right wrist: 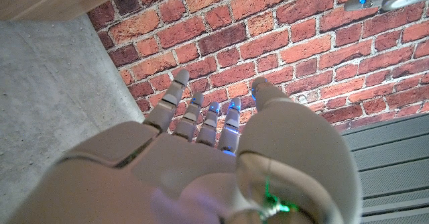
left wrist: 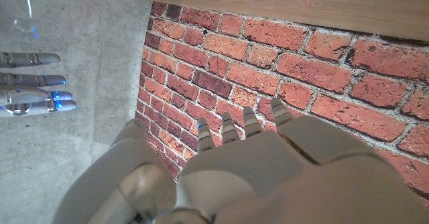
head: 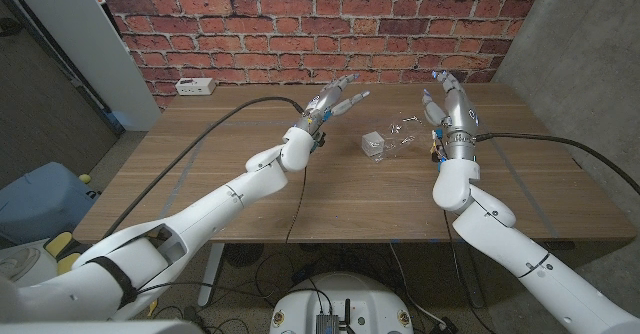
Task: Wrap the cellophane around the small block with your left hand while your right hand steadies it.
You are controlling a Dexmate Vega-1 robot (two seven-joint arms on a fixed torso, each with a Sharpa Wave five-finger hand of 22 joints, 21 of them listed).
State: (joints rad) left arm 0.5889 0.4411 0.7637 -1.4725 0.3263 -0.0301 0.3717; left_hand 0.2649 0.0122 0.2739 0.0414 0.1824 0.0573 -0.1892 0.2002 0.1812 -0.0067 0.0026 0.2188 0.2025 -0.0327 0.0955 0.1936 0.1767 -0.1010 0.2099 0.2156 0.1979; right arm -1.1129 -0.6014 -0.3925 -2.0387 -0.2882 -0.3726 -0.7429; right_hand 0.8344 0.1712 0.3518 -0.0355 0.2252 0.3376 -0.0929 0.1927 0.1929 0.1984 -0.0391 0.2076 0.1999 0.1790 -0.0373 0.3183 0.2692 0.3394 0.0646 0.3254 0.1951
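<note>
Currently we see the small block [head: 373, 142] on its cellophane [head: 398, 136] on the tabletop [head: 250, 189], between both raised, released, empty hands; right hand [head: 445, 99] sits nearer than left hand [head: 335, 99].

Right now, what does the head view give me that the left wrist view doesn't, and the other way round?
Head view: the small block with crumpled cellophane beside it on the wooden table, lying between the raised left hand and right hand, both holding nothing; also a white power strip at the far edge. Left wrist view: the palm side of the left hand up close, and the right hand's fingers against a grey wall. Both share the brick wall, the table and both hands.
</note>
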